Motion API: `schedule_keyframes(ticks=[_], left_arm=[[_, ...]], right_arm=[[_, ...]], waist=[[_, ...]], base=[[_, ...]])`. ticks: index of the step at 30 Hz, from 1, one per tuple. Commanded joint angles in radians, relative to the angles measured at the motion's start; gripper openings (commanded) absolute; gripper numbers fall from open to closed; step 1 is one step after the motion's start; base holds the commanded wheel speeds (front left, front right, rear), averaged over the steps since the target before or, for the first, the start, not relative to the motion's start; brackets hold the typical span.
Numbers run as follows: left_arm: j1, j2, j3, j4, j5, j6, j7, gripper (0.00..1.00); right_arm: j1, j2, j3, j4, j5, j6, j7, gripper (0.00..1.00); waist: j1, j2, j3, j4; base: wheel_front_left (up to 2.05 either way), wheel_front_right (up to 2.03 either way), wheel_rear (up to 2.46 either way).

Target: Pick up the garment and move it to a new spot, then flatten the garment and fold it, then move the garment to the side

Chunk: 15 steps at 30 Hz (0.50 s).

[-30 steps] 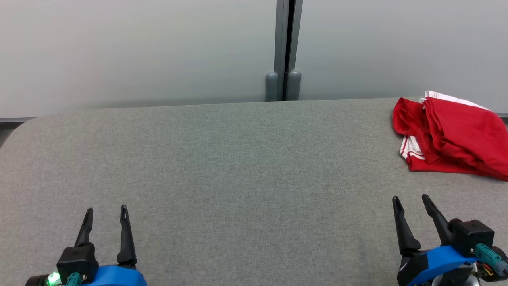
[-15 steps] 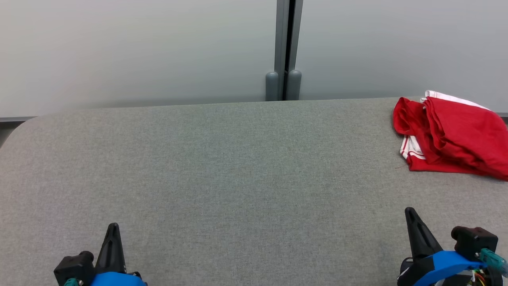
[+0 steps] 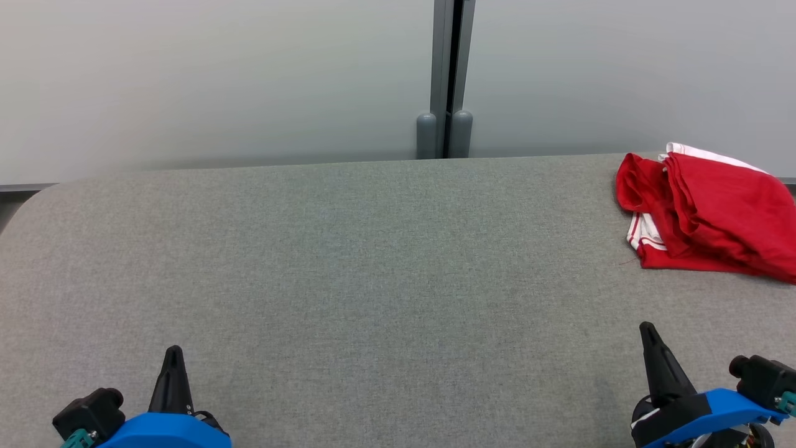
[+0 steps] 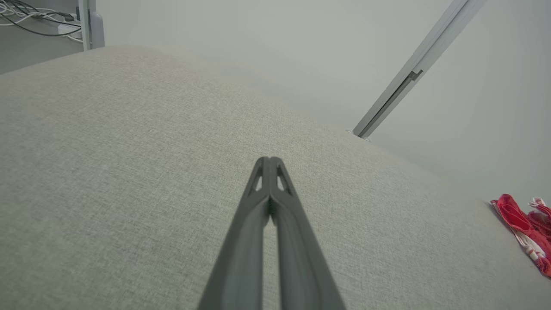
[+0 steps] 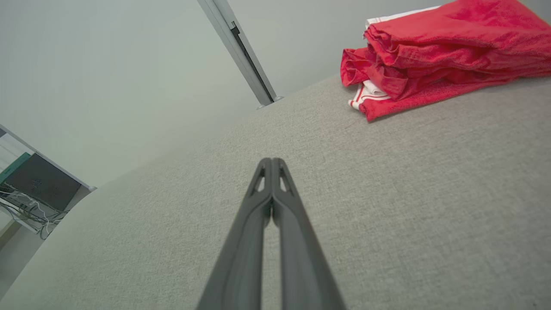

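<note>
Left gripper (image 3: 173, 353) and right gripper (image 3: 647, 328), fingers (image 4: 243, 245) pressed together, point across the grey fabric counter (image 3: 373, 261), well short of the folded red garment (image 3: 715, 211).

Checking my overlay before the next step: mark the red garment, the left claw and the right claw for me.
red garment (image 3: 715, 211), head view, middle of the top red fold.
left claw (image 4: 269, 160), left wrist view, where the closed fingertips meet.
right claw (image 5: 272, 161), right wrist view, where the closed fingertips meet.
</note>
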Motion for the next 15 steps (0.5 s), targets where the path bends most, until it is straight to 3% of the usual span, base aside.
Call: schedule_keyframes(ticks=[1,15], left_arm=[[-0.035,0.002,0.014,-0.010,-0.044,-0.010,0.009,0.00],[-0.058,-0.018,0.048,-0.005,-0.228,-0.045,0.049,0.00]], right_arm=[[-0.028,-0.005,-0.005,-0.014,0.052,0.000,0.007,0.00],[-0.042,-0.005,-0.010,-0.009,0.251,0.000,0.033,0.00]], waist=[[0.0000,0.0000,0.000,0.000],[0.0000,0.0000,-0.002,0.001]], base=[[0.00,0.00,0.00],[0.00,0.00,0.00]])
